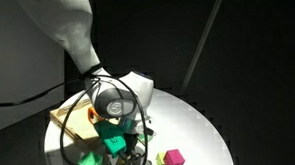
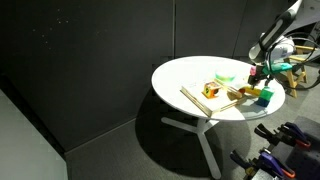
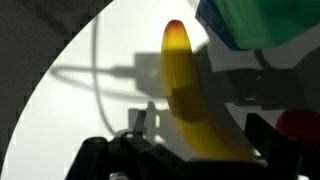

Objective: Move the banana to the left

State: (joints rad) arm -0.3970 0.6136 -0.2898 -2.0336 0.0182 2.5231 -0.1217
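One round white table point(image 2: 185, 72), banana point(image 3: 192, 100) over it, black walls point(image 2: 90, 60) behind.

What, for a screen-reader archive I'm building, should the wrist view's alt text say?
A yellow banana with an orange tip lies on the white table, between the dark fingers of the open pincer. A green block sits past its tip, upper right.

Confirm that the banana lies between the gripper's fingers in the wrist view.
Yes, the banana has its lower end between the two fingers of the gripper, one on each side.
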